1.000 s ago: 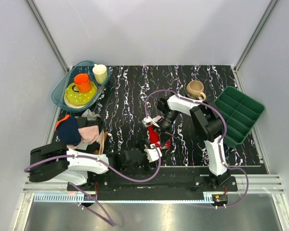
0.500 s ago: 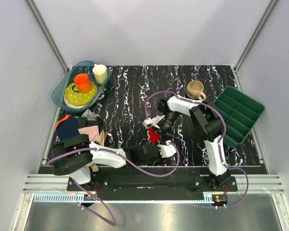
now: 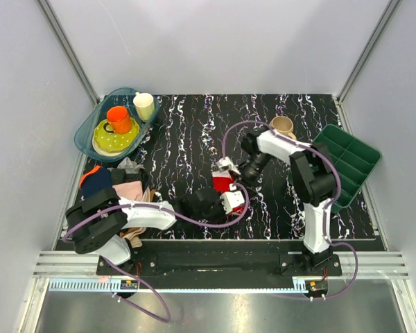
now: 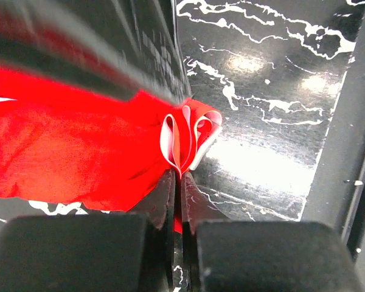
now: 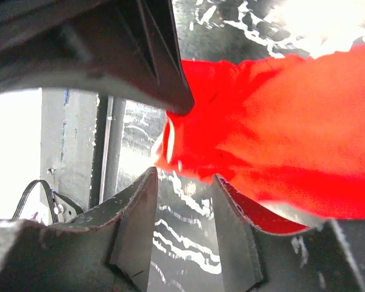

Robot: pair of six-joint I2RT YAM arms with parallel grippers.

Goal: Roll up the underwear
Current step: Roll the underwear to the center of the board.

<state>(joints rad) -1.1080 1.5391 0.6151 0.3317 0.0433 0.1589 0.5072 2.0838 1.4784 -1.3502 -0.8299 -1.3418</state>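
The bright red cloth underwear [image 4: 79, 146] looks soft, matt. The black, white-veined table top [image 4: 261, 91] is glossy — perhaps laminate.

In the top view, the underwear [image 3: 223, 183] lies mid-table, between the right gripper [image 3: 225, 168] above and the left gripper [image 3: 234, 203] below. Mug [image 3: 282, 127] upper right, tray [image 3: 360, 156] far right, basin [image 3: 85, 132] upper left.

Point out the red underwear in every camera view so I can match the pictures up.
Top external: the underwear is a small red bunch at mid-table, between the two arms' tips.
Left wrist: the red fabric fills the left and centre, and its folded white-trimmed edge is at mid-frame.
Right wrist: it spreads across the upper right.
Shared landmark: the black marbled mat with white veins, seen beside the fabric in both wrist views.
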